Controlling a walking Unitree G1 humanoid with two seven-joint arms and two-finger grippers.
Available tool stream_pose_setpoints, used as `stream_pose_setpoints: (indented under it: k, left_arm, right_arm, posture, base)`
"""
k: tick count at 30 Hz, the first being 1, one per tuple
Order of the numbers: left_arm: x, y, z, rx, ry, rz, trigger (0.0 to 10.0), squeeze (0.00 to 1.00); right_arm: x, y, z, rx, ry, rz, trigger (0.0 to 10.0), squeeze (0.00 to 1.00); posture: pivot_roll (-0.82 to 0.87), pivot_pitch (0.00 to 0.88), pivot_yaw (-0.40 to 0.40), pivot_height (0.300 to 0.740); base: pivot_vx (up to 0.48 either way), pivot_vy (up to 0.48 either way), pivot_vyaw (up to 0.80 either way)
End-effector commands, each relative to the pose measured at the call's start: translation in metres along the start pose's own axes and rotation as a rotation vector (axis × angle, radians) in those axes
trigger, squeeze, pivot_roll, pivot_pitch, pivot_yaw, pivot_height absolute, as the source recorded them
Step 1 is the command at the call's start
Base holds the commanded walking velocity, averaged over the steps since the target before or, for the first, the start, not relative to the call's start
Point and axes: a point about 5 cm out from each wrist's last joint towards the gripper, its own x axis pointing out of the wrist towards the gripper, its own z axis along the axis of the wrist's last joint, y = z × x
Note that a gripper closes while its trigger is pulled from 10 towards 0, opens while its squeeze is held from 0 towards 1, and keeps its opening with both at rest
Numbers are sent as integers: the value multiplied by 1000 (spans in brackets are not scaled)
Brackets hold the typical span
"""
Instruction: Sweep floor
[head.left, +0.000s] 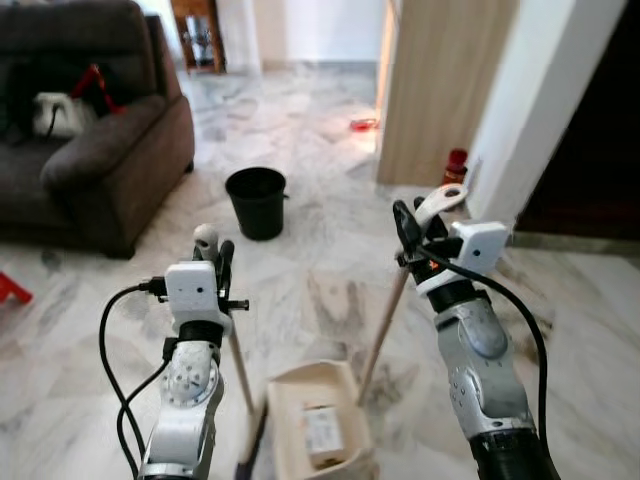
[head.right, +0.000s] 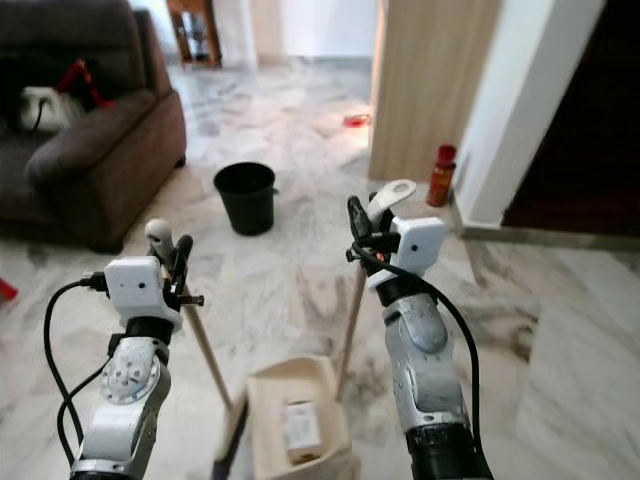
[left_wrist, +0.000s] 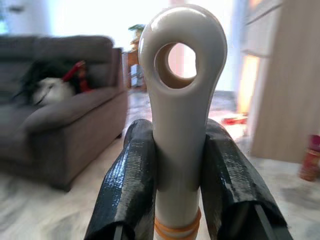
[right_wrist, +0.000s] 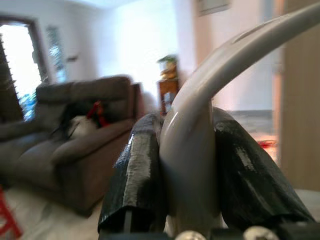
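A cream dustpan (head.left: 315, 425) sits on the marble floor (head.left: 330, 250) between the two arms, a small box lying inside it. The left gripper (left_wrist: 177, 175) pinches the pale top of the broom handle (left_wrist: 180, 100), its stick slanting down to the floor beside the dustpan. The right gripper (right_wrist: 187, 170) clamps the curved end of the dustpan handle (head.left: 385, 325). Farther off stand a black bucket (head.left: 257, 201), a dark sofa (head.left: 90, 140), and a red bottle (head.left: 455, 166) by the wall.
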Motion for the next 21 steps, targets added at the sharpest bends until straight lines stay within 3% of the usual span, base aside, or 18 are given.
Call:
stream_pose_setpoints:
  k: [1,21]
  left_arm:
    - [4,4,14,16,-70,11,10000,0]
    - [2,5,17,25,-66,10,10000,0]
  right_arm:
    - [7,9,10,49,-59,22,10000,0]
    - [8,14,7,87,-46,-3,10000,0]
  posture:
    - [49,0,21,740]
    - [59,0,28,740]
  base:
    - [424,0,794]
    - [432,0,40]
